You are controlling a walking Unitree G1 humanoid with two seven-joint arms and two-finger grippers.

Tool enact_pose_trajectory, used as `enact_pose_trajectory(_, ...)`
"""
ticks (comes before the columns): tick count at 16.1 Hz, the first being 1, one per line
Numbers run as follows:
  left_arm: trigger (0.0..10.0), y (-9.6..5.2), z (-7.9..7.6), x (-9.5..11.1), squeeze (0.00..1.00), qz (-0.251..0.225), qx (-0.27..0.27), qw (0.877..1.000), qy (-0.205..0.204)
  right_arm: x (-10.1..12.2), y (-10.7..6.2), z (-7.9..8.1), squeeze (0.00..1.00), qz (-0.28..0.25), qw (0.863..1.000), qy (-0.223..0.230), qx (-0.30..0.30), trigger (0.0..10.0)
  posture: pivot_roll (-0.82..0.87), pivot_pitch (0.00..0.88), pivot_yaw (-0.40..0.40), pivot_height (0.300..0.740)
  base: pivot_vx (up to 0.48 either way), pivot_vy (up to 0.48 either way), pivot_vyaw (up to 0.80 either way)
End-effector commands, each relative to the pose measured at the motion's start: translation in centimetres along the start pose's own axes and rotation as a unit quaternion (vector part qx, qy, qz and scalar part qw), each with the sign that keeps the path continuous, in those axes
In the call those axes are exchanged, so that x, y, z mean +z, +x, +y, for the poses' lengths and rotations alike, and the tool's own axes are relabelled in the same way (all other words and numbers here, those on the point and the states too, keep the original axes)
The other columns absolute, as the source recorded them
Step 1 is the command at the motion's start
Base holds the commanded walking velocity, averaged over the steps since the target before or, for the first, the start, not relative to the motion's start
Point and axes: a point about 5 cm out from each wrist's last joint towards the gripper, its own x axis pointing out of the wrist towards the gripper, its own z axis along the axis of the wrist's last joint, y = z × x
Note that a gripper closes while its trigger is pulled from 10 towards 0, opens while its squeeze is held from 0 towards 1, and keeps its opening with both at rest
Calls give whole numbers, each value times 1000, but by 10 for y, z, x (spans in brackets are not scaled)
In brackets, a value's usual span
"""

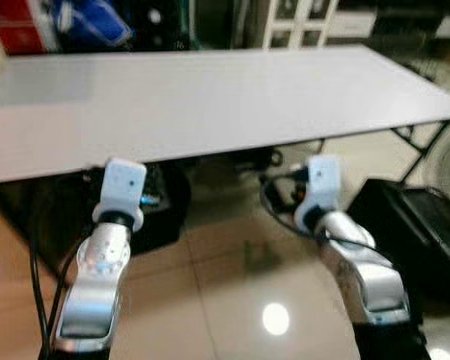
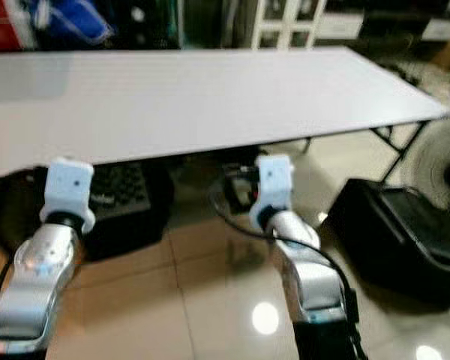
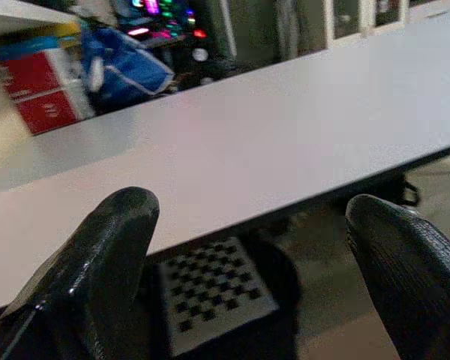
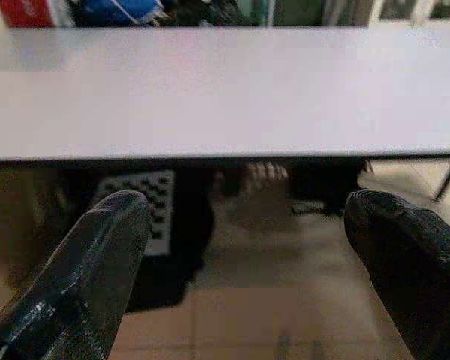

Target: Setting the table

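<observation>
At the near long edge of the tabletop [image 1: 225, 97], both arms are raised side by side, wrists just short of the edge and slightly above its level.

- Left gripper [image 3: 247, 270]: fingers wide apart, nothing between them. Through the gap, the tabletop's edge and, under it, a checkerboard panel [image 3: 214, 304] on a dark box.
- Right gripper [image 4: 247, 262]: also spread open and empty, aimed under the tabletop's edge at the tiled floor [image 1: 232, 285].
- Judgement: the open fingers and level, forward-pointing wrists look like a ready posture for an approach, not a grasp in hand. No dish, cutlery or cloth is seen on the tabletop or in either gripper, so the things to be set out are not located from here; the task reads as barely begun.

Materials and shapes:
- Tabletop: long, thin, pale grey-white slab, matte and smooth, with a dark underside edge; folding black legs show at its far right end.
- Gripper fingers [image 3: 105, 262]: black, rounded at the tips, with a fine pebbled texture that should give grip.
- Forearms: polished silver shells with white boxy wrist housings; a black cable loops beside the right one.
- Floor: glossy beige tile, reflecting a ceiling light.
- Black case [image 1: 416, 225]: on the floor off the tabletop's right end, matte, boxy.
- Beyond the far edge: blurred red boxes, a blue bag [image 1: 97, 22] and a white cabinet.
</observation>
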Motion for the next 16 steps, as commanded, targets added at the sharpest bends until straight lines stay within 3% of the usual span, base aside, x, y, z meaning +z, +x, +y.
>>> enact_pose_trajectory(1,10000,3,-6,5,0,-8,-9,1000,-3,-1,-3,-10,0,-2,1000,-3,-18,10000,26,0,-41,740,0,480,0)
enact_pose_trajectory(12,10000,1,-4,1,0,-1,-5,1000,-1,-5,-6,-9,0,6,1000,-19,-9,10000,32,0,-53,740,0,480,0)
enact_pose_trajectory(16,10000,-1,3,-1,0,3,3,1000,4,-8,-5,-6,0,9,1000,-15,-8,10000,43,0,-57,740,0,480,0)
